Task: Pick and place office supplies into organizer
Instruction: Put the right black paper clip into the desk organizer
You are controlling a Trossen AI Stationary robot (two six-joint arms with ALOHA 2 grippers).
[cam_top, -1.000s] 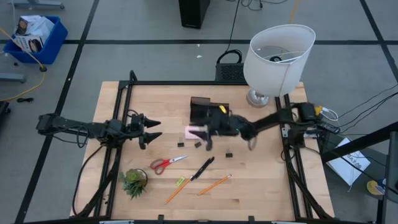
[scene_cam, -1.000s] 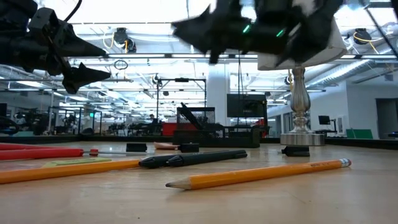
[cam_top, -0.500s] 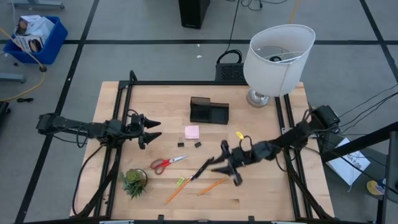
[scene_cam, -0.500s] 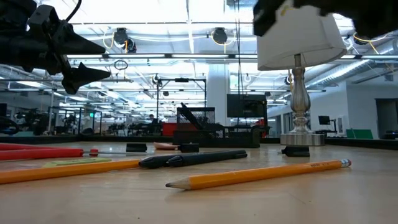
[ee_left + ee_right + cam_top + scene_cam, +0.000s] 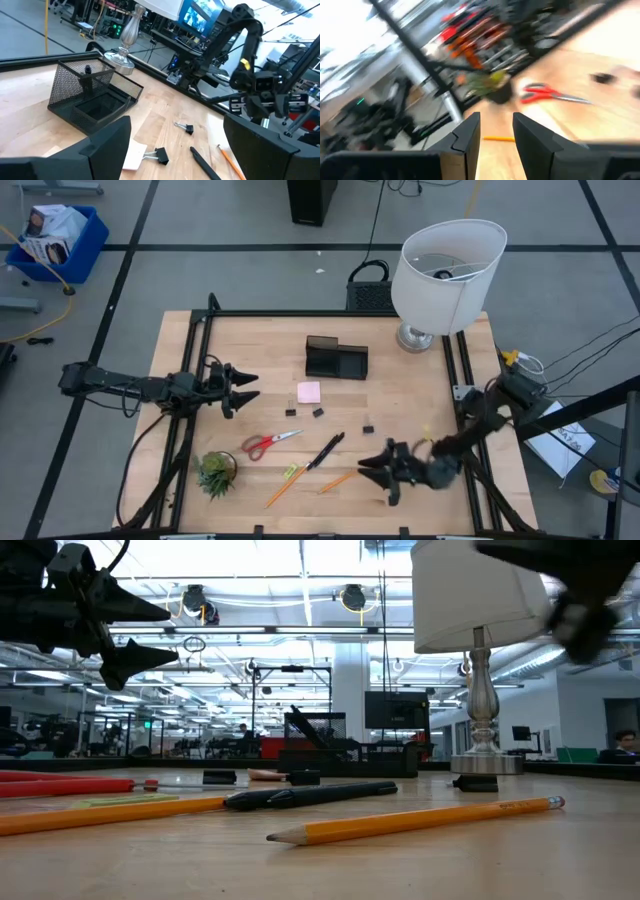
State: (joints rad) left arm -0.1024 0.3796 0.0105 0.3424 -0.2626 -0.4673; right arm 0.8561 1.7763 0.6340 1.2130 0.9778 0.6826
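Note:
The black mesh organizer [image 5: 336, 358] stands at the table's far middle, also seen in the left wrist view [image 5: 92, 97]. Flat on the wood lie the pink sticky pad [image 5: 308, 392], red-handled scissors [image 5: 268, 442], two black pens [image 5: 325, 450], two pencils [image 5: 343, 477] [image 5: 285, 487] and three small black clips [image 5: 291, 412] [image 5: 318, 412] [image 5: 367, 426]. My left gripper [image 5: 248, 387] hovers open at the table's left, pointing right. My right gripper [image 5: 372, 480] hangs open and empty over the near right part, just right of the pencil; its wrist view [image 5: 496, 130] looks toward the scissors [image 5: 552, 93].
A large white lamp [image 5: 445, 270] stands at the far right corner. A small green potted plant [image 5: 216, 472] sits near the left front. A small yellow-green slip [image 5: 290, 471] lies beside the pens. Black frame rails [image 5: 195, 360] run along both table sides.
My right gripper has swept quickly from beside the organizer, above the sticky pad, toward the table's near edge and somewhat rightward, ending well above the table near the pencil, carrying nothing. The sticky pad and the other supplies lie where they were. My left arm has kept still.

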